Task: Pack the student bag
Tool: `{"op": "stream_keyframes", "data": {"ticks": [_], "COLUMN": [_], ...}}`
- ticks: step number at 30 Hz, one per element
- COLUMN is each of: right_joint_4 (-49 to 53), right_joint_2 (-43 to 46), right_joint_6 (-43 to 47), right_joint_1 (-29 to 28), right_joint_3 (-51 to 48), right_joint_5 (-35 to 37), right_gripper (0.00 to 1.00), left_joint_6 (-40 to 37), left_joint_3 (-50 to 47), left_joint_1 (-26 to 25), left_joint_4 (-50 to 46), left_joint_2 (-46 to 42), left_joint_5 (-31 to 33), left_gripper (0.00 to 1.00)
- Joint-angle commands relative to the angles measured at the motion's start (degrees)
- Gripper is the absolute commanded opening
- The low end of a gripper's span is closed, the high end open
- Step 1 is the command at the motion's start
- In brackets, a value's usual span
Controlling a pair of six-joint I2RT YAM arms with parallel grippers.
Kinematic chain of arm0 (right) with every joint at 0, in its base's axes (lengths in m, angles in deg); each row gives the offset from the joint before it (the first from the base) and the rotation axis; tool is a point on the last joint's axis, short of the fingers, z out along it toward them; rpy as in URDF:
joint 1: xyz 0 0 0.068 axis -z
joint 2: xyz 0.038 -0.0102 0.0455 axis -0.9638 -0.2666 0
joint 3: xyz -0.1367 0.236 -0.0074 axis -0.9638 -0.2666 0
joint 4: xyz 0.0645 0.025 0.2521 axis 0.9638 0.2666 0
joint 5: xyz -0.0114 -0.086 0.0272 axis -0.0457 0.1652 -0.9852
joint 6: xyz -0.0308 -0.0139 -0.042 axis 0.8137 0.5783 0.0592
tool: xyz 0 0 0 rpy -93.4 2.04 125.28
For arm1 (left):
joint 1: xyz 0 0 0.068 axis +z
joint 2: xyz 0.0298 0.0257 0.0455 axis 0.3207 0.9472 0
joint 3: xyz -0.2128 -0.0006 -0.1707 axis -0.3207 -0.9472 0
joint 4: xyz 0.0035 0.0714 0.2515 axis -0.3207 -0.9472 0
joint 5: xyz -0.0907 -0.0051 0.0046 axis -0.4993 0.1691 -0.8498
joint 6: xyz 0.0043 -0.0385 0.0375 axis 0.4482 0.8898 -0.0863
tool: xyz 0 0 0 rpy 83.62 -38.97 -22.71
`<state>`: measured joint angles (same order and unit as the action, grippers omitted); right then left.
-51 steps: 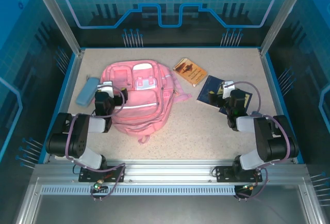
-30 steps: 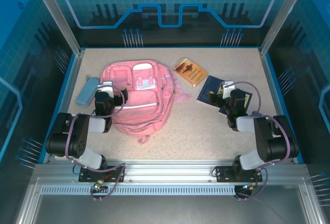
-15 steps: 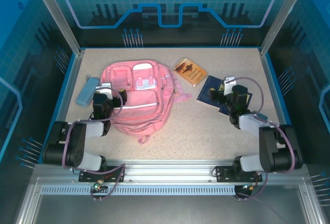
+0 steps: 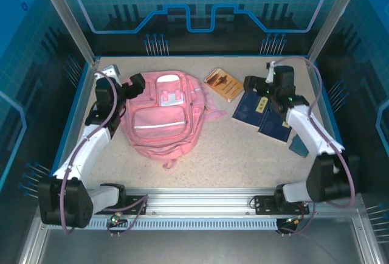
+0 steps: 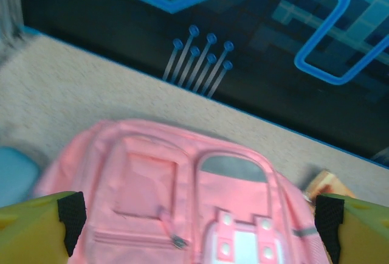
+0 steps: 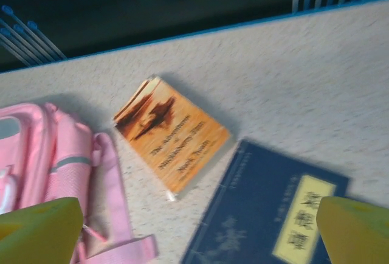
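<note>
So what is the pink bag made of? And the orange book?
The student bag looks like soft matte fabric: it sags and wrinkles, with stitched pockets and a shinier pale stripe. The orange book looks like a paperback, with a slightly glossy card cover and paper page edges fanned at one corner.

Pink student bag [image 4: 159, 103], pale stripe [image 4: 159, 126]; orange book [image 4: 223, 84]; navy book [image 4: 248, 107]; speckled beige table [image 4: 243, 154].

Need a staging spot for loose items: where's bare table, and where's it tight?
Free: table strip between student bag and the near edge; narrow strip behind the bag. Crowded: right of the bag, orange book and navy books close together.
</note>
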<state>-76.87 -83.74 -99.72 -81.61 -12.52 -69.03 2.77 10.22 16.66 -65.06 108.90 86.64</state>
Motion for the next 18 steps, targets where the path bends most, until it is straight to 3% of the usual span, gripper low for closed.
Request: {"op": "stream_keyframes", "data": {"ticks": [1, 6, 9, 18], "right_joint_4": [14.43, 15.72, 15.51, 17.53], "right_joint_2": [-9.1, -18.67, -22.93, -30.92], "right_joint_6": [-5.83, -9.29, -11.01, -11.7], "right_joint_1": [-3.54, -7.91, -9.39, -12.02], "right_joint_3": [6.59, 13.53, 16.47, 23.92], "right_joint_5": [-8.68, -9.33, -11.72, -15.07], "right_gripper": [1.0, 0.98, 0.95, 0.88], "left_joint_6": [7.41, 10.24, 10.78, 11.73], "left_joint_3": [3.75, 14.05, 23.06, 47.17], "left_joint_1": [-2.75, -9.1, -12.73, -16.36], "left_joint_4": [-11.65, -15.75, -20.35, -29.98], "left_joint_2": [6.68, 20.17, 29.54, 53.19], "left_joint_5": [-8.15, -9.74, -7.21, -4.08], "left_gripper": [0.99, 0.98, 0.94, 0.78]}}
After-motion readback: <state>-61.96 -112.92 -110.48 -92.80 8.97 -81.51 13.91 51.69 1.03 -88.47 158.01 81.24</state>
